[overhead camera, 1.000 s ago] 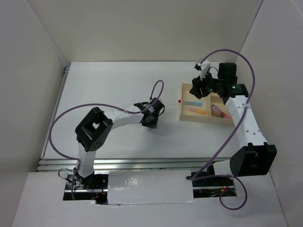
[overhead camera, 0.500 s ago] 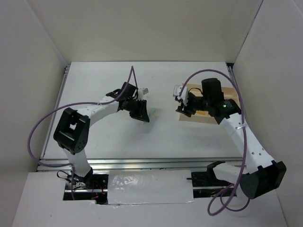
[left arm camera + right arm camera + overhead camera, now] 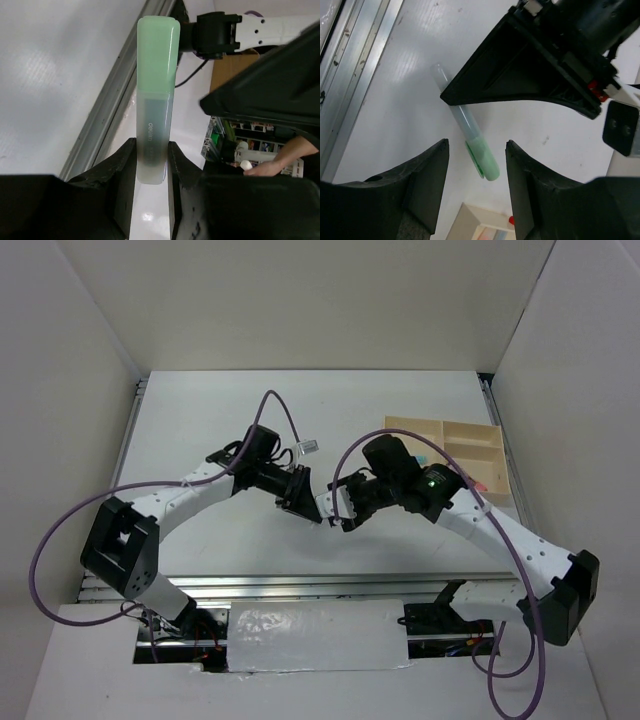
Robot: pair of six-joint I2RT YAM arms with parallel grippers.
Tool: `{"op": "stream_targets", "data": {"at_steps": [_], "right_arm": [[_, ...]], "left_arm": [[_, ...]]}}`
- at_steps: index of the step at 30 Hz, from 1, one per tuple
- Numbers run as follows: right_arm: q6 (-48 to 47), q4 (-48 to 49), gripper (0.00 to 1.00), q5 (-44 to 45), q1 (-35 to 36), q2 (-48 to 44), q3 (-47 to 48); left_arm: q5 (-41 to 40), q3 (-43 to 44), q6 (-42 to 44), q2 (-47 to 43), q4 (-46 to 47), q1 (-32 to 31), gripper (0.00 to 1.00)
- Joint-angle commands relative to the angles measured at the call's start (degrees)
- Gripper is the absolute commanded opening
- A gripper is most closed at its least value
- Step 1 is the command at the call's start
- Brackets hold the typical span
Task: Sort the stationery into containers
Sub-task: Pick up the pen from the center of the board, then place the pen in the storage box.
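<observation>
From above, the right arm (image 3: 480, 525) covers the near-left corner of the flat pale wooden tray (image 3: 412, 432); the light green marker stick (image 3: 156, 75) is lost there between left pincer (image 3: 300, 502) and right pincer (image 3: 338, 518).

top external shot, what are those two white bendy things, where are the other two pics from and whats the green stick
Those are two robot arms, the left arm and the right arm, bolted at the near edge of a white table. The top view looks down from above and behind them. The other two pictures come from a camera on each wrist, so they look close-up and odd. The left gripper is shut on a light green marker. The right gripper is open, facing the marker's green cap. To the right sits a pale wooden tray with compartments, partly hidden behind the right arm.
</observation>
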Motion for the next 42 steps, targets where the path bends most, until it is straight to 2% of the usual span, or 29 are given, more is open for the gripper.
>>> {"op": "stream_targets", "data": {"at_steps": [1,11,15,18,22,23,24,25,26,28,29,30,31,34,35,38,42], "right_arm": [[-4.4,-3.2,0.56,2.3,2.3,1.4,0.7],[-6.9,-4.4,0.49,6.2,5.8,5.9,1.1],[-6.8,-5.0,0.39,6.1,6.3,7.7,3.1],[-6.8,-4.9,0.24,6.9,6.3,8.5,3.3],[-7.0,-4.3,0.13,8.6,5.9,8.5,1.8],[-7.0,-4.0,0.11,8.9,5.7,8.5,1.5],[-7.0,-3.7,0.06,9.6,5.3,8.4,1.1],[-7.0,-3.7,0.04,10.0,4.2,8.4,1.1],[-7.0,-3.6,0.03,10.9,3.4,8.4,1.2],[-7.6,-3.5,0.00,11.3,-1.5,8.2,1.7],[-8.0,-3.6,0.00,11.8,-3.6,8.1,2.2],[-9.1,-3.7,0.00,12.1,-5.8,8.1,2.5],[-10.0,-3.9,0.00,12.9,-10.1,8.4,2.8],[-13.1,-3.7,0.00,18.0,-16.3,11.9,4.7],[-13.9,-4.4,0.00,19.1,-20.4,13.2,7.0],[-14.8,-5.5,0.00,22.6,-27.8,19.8,13.9],[-15.3,-5.2,0.00,26.8,-34.2,27.9,21.6]], "left_arm": [[5.2,-0.9,-2.5,-3.2,2.4,0.0,0.00],[6.8,-1.9,-6.3,-3.9,5.5,-0.2,0.00],[6.6,-1.9,-6.6,-3.6,5.8,-0.2,0.00],[6.6,-1.9,-6.9,-3.7,6.4,-0.2,0.00],[6.4,-1.9,-7.5,-3.9,7.1,-0.2,0.00],[6.4,-1.8,-7.7,-3.7,7.3,-0.2,0.04],[5.9,-1.5,-7.2,-3.6,7.1,-0.1,0.23],[5.4,-0.9,-6.8,-3.8,6.3,-0.1,0.34],[4.7,-0.5,-6.2,-3.8,5.3,0.2,0.57],[-0.1,0.8,-3.4,-4.6,1.3,0.9,0.75],[-1.8,1.0,-2.3,-5.0,0.3,2.1,0.88],[-3.1,1.0,-2.2,-5.2,-0.2,3.0,0.94],[-5.6,1.0,-2.5,-5.6,-0.1,4.2,0.96],[-6.6,1.5,-5.4,-4.7,2.1,9.8,0.99],[-6.5,1.9,-6.6,-4.3,2.6,12.0,0.99],[-5.5,3.8,-7.1,-2.9,2.5,14.0,0.99],[-6.2,3.8,-5.8,-2.9,1.4,13.4,0.99]]}}
